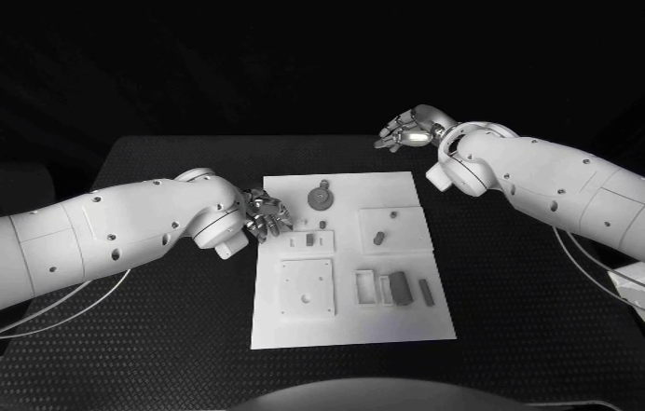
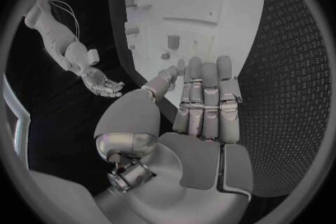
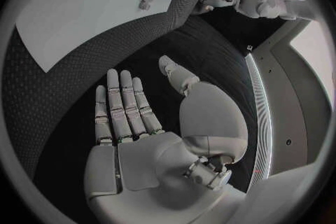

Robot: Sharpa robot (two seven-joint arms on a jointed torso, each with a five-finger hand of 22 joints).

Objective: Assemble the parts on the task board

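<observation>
We see the task board (image 1: 352,290) lying in the middle of the black table (image 1: 538,318), its small parts (image 1: 394,288) resting on it. Our left hand (image 1: 267,216) hovers at the board's left edge, fingers curled, side by side, apparently holding a small part. Our right hand (image 1: 411,130) hangs past the board's far right corner, fingers extended, palm empty.
</observation>
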